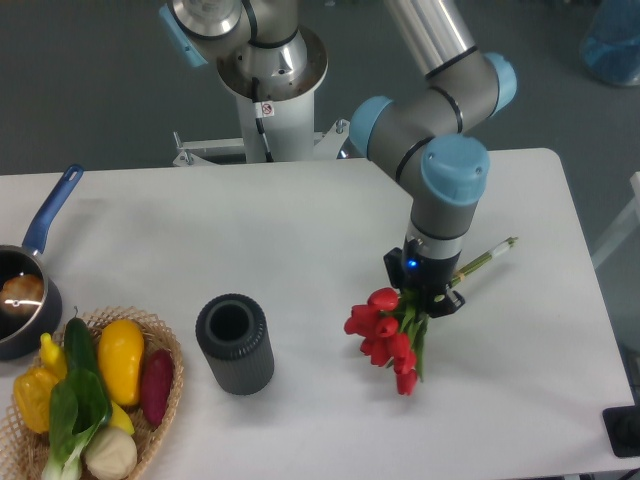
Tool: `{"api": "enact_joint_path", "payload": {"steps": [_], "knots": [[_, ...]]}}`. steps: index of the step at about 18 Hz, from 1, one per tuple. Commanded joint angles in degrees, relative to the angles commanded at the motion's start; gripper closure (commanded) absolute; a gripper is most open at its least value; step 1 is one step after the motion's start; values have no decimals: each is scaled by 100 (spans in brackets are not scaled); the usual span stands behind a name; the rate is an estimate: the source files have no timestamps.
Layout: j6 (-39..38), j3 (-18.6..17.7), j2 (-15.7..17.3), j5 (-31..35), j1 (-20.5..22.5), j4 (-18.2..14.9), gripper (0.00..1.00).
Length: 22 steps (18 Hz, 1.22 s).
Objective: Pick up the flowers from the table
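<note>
The flowers (385,335), red tulip buds with green leaves, lie at the right middle of the white table (300,230). Their thin green stems (490,256) stick out to the upper right. My gripper (425,298) points down right over the bunch where the leaves meet the stems. Its fingers reach into the bunch and look closed around it, but the wrist body hides the fingertips. I cannot tell whether the flowers rest on the table or are lifted.
A dark grey cylinder cup (234,343) stands upright left of the flowers. A wicker basket (165,350) with colourful vegetables is at the front left. A blue-handled pot (25,290) sits at the left edge. The robot base (268,80) stands behind the table.
</note>
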Motion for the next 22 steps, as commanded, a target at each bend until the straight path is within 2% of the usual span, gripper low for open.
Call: {"api": "enact_joint_path", "payload": {"steps": [4,7,11,12,16,17,22], "knots": [[-256,360,-17,70,26,-44,91],[-344,624,-18,70,114,-289,90],[-397,871,0,219,106,-395,90],[-397,923,9,289,97,-517,91],[-397,1266,9,658,79,-1387,91],[-397,1293,17,711,88,-1502,91],[-371,1284,158,879,79,-1626,93]]}}
